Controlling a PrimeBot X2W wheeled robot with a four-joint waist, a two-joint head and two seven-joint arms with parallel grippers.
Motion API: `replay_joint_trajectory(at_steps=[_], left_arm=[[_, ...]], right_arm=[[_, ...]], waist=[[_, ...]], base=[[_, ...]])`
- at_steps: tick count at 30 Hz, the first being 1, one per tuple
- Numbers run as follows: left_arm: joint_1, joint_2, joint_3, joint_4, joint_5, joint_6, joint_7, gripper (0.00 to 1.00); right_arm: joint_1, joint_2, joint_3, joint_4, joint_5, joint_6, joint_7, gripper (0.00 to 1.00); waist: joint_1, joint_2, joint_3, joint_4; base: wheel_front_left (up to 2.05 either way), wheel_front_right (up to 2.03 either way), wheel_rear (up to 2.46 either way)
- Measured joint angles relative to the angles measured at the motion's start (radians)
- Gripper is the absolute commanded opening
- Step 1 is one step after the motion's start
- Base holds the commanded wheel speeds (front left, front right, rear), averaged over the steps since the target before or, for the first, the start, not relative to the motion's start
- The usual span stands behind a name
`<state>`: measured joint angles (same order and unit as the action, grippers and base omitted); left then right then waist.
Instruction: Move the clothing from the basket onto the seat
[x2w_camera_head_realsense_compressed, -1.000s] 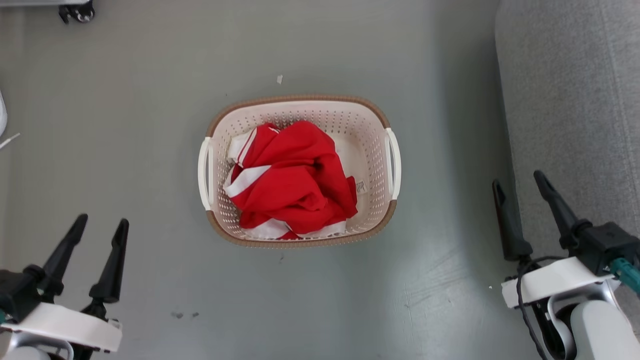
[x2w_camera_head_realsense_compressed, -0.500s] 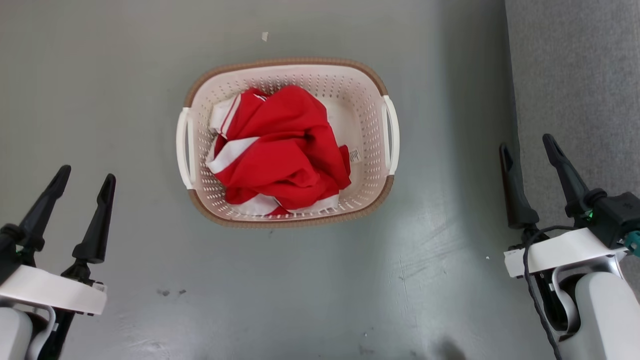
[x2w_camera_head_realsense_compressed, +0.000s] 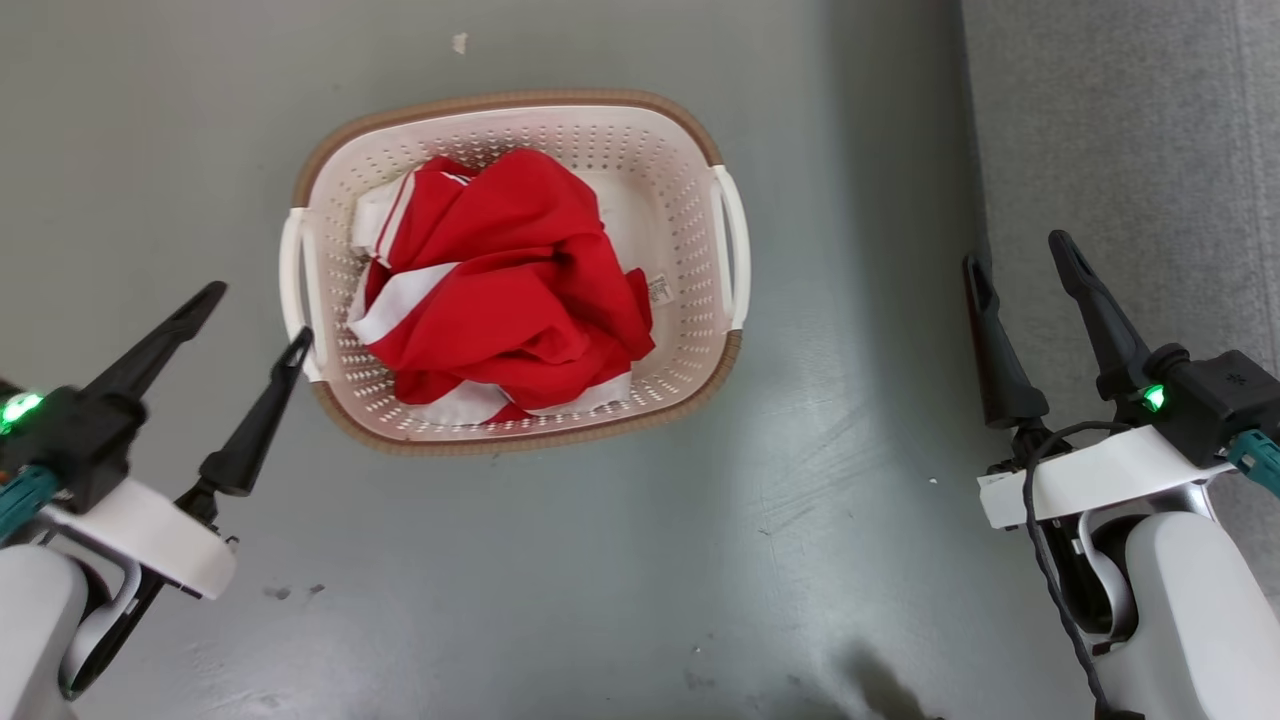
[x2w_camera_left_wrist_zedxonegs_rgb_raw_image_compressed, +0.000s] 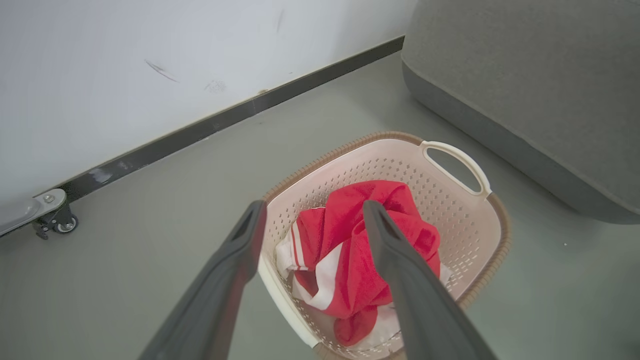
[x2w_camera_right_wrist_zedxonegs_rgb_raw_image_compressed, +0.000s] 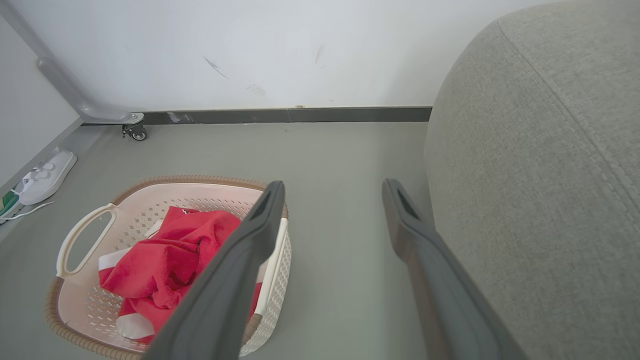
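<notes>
From the head: red clothes (x2w_camera_head_realsense_compressed: 500, 290) heaped in the basket (x2w_camera_head_realsense_compressed: 520, 135) on the floor (x2w_camera_head_realsense_compressed: 600, 560), sofa (x2w_camera_head_realsense_compressed: 1120, 150) at right. Left gripper (x2w_camera_head_realsense_compressed: 258, 314) wide open, empty, just beside the basket. Right gripper (x2w_camera_head_realsense_compressed: 1015, 251) wide open, empty, near the sofa. From the left wrist: clothes in basket, just ahead. From the right wrist: basket left, sofa right.

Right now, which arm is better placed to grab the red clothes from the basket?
Probably the left. Its open left gripper points at the red white-striped clothing, fingertips beside the cream perforated plastic basket. The open right gripper sits farther off, beside the grey fabric sofa.
</notes>
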<state>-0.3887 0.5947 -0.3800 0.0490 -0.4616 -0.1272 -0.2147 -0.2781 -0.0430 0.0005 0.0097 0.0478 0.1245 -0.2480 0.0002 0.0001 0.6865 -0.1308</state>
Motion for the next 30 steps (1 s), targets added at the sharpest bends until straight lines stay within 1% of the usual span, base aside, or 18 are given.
replay_joint_trajectory(at_steps=[5,8,13,15,20,25,27,30], left_arm=[[-0.073,0.027,-0.1,0.003,0.005,0.0,0.062,1.0],[-0.112,0.036,-0.143,0.013,0.005,0.0,0.099,1.0],[-0.176,0.055,-0.235,0.065,0.008,0.0,0.192,1.0],[-0.2,0.061,-0.249,0.083,0.006,0.0,0.218,1.0],[-0.237,0.067,-0.277,0.124,0.001,0.0,0.26,1.0],[-0.27,0.07,-0.283,0.166,-0.041,0.0,0.299,1.0],[-0.285,0.08,-0.283,0.185,-0.041,0.0,0.316,1.0],[-0.299,0.109,-0.285,0.212,-0.04,0.0,0.343,1.0]], right_arm=[[-0.002,0.0,0.014,-0.006,0.024,0.0,-0.001,1.0],[-0.002,0.0,0.021,-0.013,0.034,0.0,-0.004,1.0],[0.007,0.001,0.04,-0.043,0.071,0.0,-0.007,1.0],[0.009,0.001,0.043,-0.055,0.096,0.0,-0.007,1.0],[0.037,0.002,0.046,-0.074,0.115,0.0,-0.007,1.0],[0.101,0.003,0.045,-0.086,0.142,0.0,-0.007,1.0],[0.111,0.004,0.044,-0.095,0.153,0.0,-0.007,1.0],[0.111,0.005,0.048,-0.099,0.167,0.0,-0.007,1.0]], waist=[[0.0,0.0,0.006,-0.03],[0.0,0.0,0.009,-0.049],[0.0,0.0,0.017,-0.093],[0.0,-0.0001,0.021,-0.109],[0.0,-0.0001,0.031,-0.141],[0.0,0.0,0.049,-0.182],[0.0,0.0,0.057,-0.198],[-0.0001,0.0,0.07,-0.22]], base=[[0.0,0.0,0.0],[0.0,0.0,0.0],[0.0,0.0,0.0],[0.0,0.0,0.0],[0.0,0.0,0.0],[0.0,0.0,0.0],[0.0,0.0,0.0],[0.0,0.0,0.0]])
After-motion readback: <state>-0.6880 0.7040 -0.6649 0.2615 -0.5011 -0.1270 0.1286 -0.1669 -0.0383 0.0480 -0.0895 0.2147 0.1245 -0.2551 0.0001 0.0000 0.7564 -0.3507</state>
